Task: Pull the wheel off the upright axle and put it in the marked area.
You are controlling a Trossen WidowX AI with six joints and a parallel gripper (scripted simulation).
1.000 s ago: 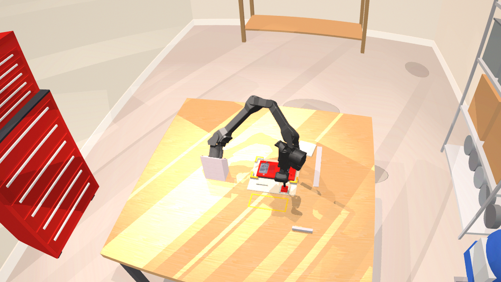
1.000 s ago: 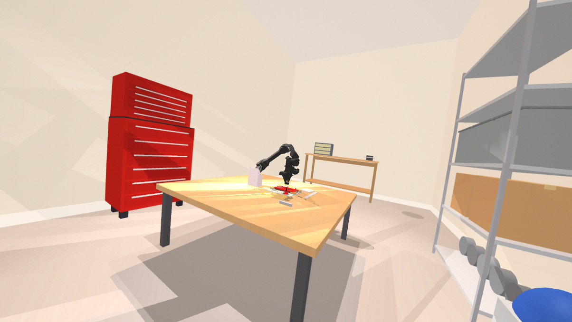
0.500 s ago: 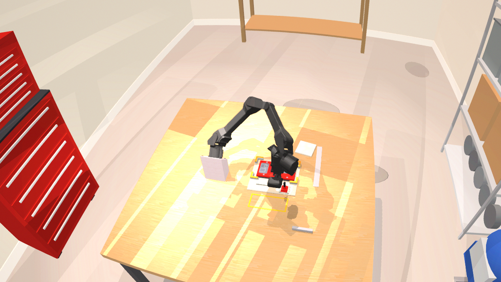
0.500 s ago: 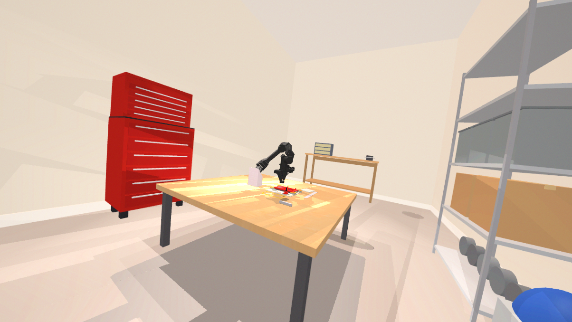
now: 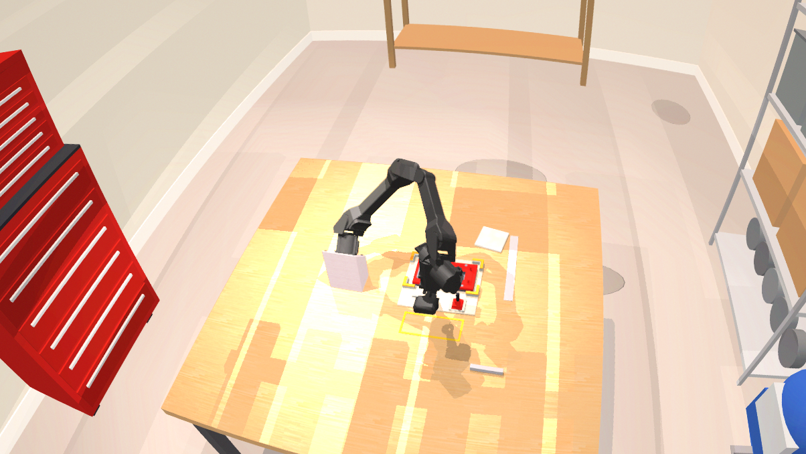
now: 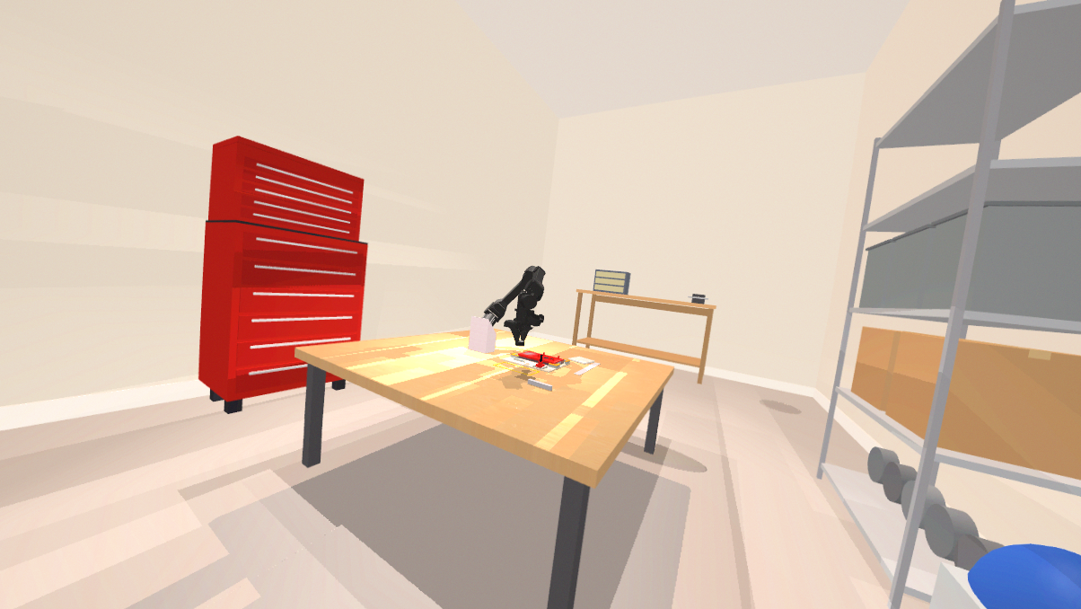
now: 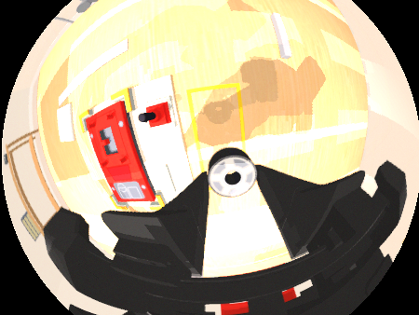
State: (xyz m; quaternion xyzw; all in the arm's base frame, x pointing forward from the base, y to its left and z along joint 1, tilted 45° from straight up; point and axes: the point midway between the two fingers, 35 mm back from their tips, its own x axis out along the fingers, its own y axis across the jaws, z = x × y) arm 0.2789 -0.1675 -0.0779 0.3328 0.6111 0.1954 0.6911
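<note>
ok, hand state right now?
Hand: closed on the wheel, off the axle.

axle [image 5: 457, 296] behind marked area [image 5: 432, 325]

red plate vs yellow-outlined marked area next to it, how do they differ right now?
Red plate is a solid raised block on the white base; the marked area is only a thin yellow outline on the bare table.
Red plate is partly hidden by the arm in the top view; the marked area is fully visible.
Marked area holds nothing yet: the wheel sits in the gripper.
Both are rectangular.
</note>
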